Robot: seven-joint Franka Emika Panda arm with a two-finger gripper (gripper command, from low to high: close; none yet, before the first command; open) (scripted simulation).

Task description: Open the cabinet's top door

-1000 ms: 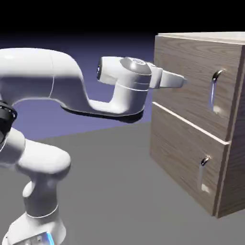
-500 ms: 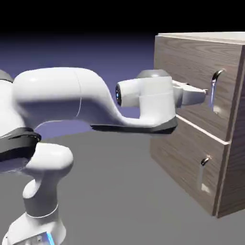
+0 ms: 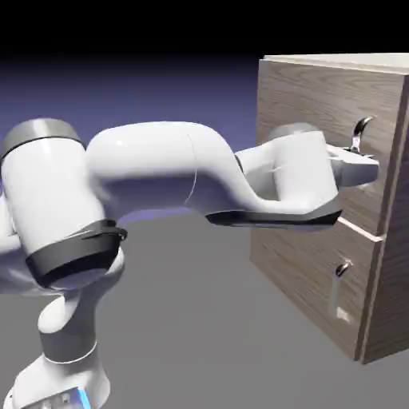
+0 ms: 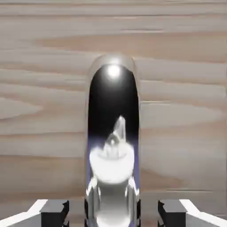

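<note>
The cabinet stands at the exterior view's right, with the top door lying flush in its front. My gripper has reached the door's long silver handle and is open around it below the curved upper end. In the hand view the handle fills the middle, running down between my grey fingertips, with my gripper centred on it. Wood grain of the door fills the remainder of that view. The handle's lower part is hidden behind the hand in the exterior view.
Below the top door is the lower panel with its shorter handle, also closed. My forearm stretches level from the exterior view's left across the grey table to the cabinet front.
The arm stretched out to the right, carrying the hand from clear of the cabinet up to the top door's handle. The jaws are still open around the handle.
</note>
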